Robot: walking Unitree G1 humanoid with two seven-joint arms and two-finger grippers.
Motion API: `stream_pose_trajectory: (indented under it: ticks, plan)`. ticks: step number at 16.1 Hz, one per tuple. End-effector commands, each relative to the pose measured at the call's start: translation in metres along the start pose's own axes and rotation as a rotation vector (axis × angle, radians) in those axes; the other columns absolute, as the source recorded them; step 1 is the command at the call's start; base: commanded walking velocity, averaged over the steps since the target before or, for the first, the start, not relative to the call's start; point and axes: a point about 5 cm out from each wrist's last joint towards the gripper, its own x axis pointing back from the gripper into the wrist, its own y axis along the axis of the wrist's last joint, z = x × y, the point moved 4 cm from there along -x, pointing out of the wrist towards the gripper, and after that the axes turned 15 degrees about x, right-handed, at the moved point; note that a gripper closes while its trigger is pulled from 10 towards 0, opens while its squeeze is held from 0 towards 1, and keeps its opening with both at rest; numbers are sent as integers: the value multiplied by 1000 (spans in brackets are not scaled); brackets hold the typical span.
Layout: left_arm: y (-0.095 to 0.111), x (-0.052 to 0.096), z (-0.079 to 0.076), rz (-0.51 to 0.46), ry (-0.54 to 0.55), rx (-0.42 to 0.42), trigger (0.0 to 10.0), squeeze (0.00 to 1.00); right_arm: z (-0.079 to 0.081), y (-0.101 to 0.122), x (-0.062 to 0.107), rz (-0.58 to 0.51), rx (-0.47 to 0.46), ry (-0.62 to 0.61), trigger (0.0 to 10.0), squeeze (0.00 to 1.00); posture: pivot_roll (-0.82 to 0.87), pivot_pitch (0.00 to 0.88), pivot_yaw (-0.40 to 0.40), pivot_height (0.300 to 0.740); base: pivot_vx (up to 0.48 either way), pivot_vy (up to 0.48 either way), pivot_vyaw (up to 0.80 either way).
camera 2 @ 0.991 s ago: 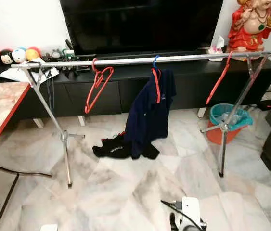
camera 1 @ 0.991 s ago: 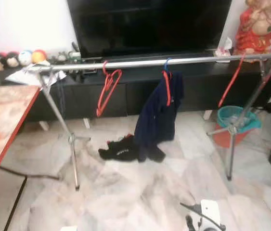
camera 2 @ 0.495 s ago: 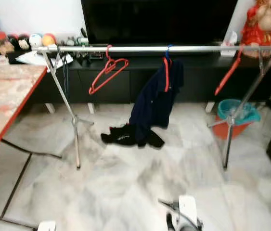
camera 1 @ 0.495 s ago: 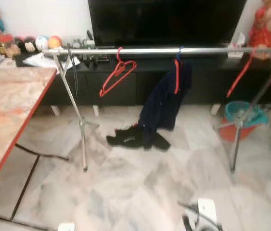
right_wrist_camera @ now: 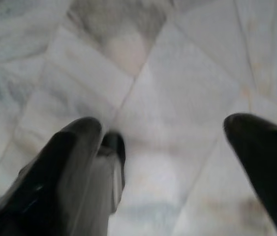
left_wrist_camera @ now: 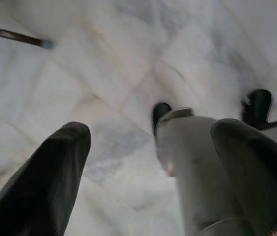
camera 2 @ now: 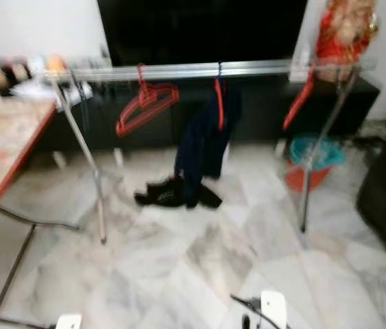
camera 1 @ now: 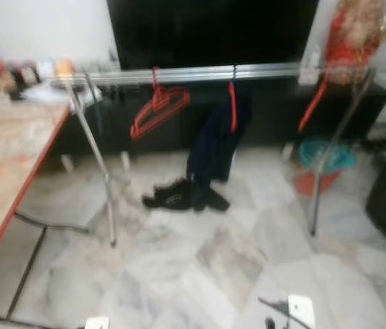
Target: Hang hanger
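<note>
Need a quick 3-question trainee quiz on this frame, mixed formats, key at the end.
1. True or false: the dark blue garment hangs from the silver rail.
2. What lies on the marble floor below that garment?
A. a black clothing heap
B. a red hanger
C. a ball
3. Fill in: the empty red hangers hang on ____ of the garment.

Key: 1 true. 2 A, the black heap. 3 both sides. Both the left gripper and right gripper are open, pointing at the floor.
</note>
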Motion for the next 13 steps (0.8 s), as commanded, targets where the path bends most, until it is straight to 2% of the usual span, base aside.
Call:
stream_pose_trajectory:
  ticks: [1, 4, 7, 13]
  plan:
    - [0, 0, 3, 11, 3, -17, 10000, 0, 1, 9, -1, -25, -9, 5, 10000, 0, -92, 0, -3, 740, 0, 0, 0]
    - [0, 0, 2, 10, -2, -21, 10000, 0, 1, 9, -1, -24, -11, 7, 10000, 0, -95, 0, -4, 740, 0, 0, 0]
    - [1, 0, 2, 5, -6, 15, 10000, 0, 1, 8, -1, -22, -11, 10, 10000, 0, -98, 0, -5, 740, 0, 0, 0]
    - [0, 0, 2, 10, -6, -20, 10000, 0, 4, 7, -1, -22, -5, 17, 10000, 0, -102, 0, -6, 740, 0, 0, 0]
